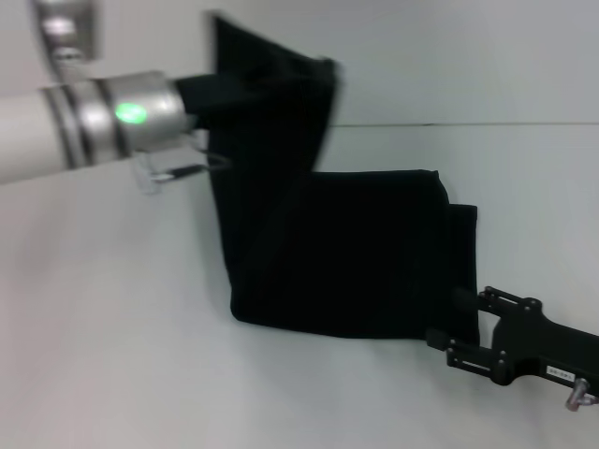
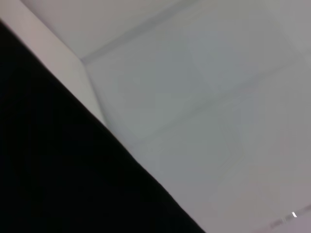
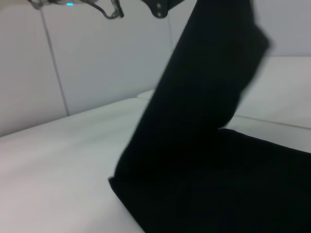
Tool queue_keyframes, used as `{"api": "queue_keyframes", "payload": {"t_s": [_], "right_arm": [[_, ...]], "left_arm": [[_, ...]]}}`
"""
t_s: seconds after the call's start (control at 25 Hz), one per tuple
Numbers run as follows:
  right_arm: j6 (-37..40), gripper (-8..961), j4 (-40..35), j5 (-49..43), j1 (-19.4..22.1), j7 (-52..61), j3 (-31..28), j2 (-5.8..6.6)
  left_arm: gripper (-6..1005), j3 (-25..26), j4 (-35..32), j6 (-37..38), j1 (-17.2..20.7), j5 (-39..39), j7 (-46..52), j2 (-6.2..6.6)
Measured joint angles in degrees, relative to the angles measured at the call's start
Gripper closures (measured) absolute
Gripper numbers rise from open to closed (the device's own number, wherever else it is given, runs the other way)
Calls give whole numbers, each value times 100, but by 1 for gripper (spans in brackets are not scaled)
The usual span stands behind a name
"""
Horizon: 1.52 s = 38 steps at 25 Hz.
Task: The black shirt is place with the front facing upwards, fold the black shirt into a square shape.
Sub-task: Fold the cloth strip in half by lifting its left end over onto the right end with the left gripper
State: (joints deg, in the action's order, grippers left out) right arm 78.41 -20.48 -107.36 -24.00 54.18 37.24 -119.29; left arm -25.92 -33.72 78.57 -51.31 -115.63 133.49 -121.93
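Nearest, the right gripper [image 1: 465, 329] sits at the black shirt's [image 1: 346, 262] near right corner on the worktop [image 1: 112, 355]; whether its jaws pinch cloth I cannot tell. Farther off, the left gripper [image 1: 201, 98] lifts the left end, apparently clamped on it. Soft, limp, light cloth: best held by its corners. No containers.

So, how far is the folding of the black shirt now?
Partly done. The black shirt already lies on the table as a narrowed band, no lettering showing. In hand: the left claw lifts one end of it high, while the right claw sits at the opposite near corner. Left: lay the raised end over the flat part to make a square.
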Motion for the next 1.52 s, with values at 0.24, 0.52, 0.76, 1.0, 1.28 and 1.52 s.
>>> {"api": "queue_keyframes", "payload": {"t_s": [0.24,0.52,0.76,1.0,1.28,1.52], "right_arm": [[-46,176,11,-27,22,6,-137,-9],[-296,176,152,40,-161,119,-184,-59],[-568,176,269,118,-319,202,-265,-61],[-429,177,227,401,-228,159,-353,-46],[-182,177,193,470,-365,113,-606,-48],[-240,177,397,506,-945,9,-584,-91]], "left_arm": [[947,-938,814,-168,-64,703,-384,-243],[932,-1002,1972,-308,309,1020,-1199,-240],[911,-1010,1870,-176,442,1072,-1265,-212],[889,-1058,1408,166,719,1079,-1367,-203],[863,-919,785,693,1499,1378,-2024,32],[686,-563,758,990,2050,1717,-2640,388]]}}
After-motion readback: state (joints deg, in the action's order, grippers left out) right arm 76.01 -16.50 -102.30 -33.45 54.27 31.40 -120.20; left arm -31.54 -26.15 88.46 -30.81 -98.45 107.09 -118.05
